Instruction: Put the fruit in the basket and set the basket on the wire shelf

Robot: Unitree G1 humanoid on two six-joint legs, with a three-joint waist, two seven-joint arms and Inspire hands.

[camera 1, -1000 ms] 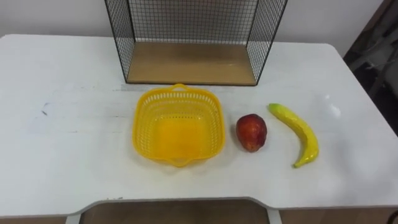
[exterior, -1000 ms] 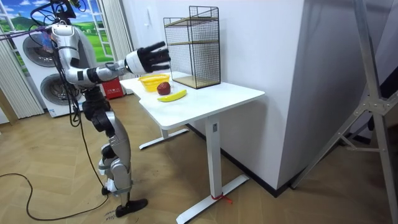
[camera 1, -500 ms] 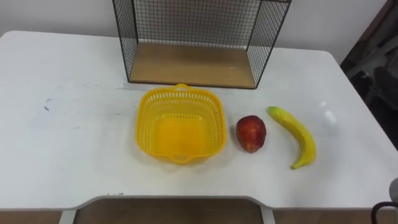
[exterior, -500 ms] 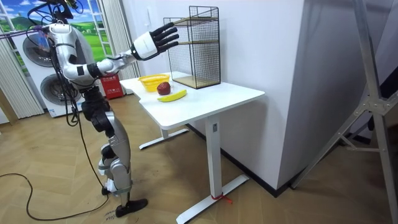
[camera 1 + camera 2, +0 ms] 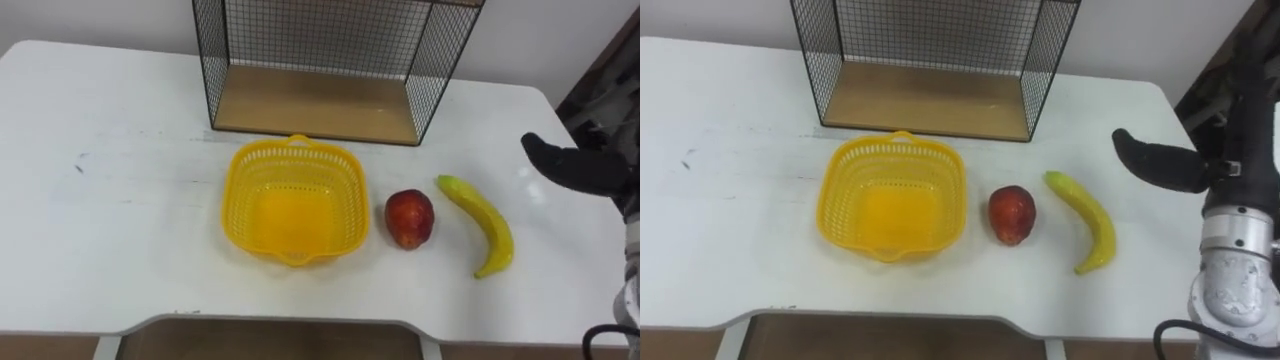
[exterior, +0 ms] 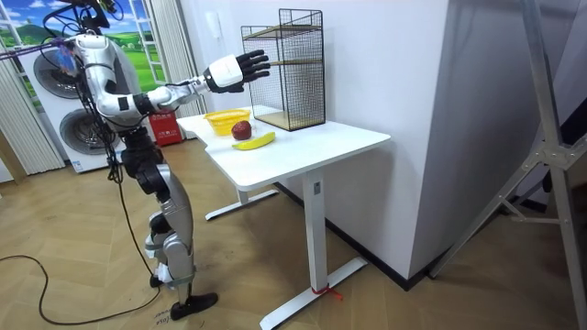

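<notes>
left eye view: on the white table (image 5: 110,230) the yellow basket (image 5: 232,205) stands empty, the red fruit (image 5: 409,217), perhaps an apple, just right of it, then the banana (image 5: 483,222). right hand (image 5: 572,166) hovers beside the banana, fingers straight, spread, holding nothing. wire shelf (image 5: 310,102) stands behind.

Bare table (image 5: 100,230) lies left of the basket (image 5: 228,205); the wire shelf (image 5: 310,105) stands close behind it.
</notes>
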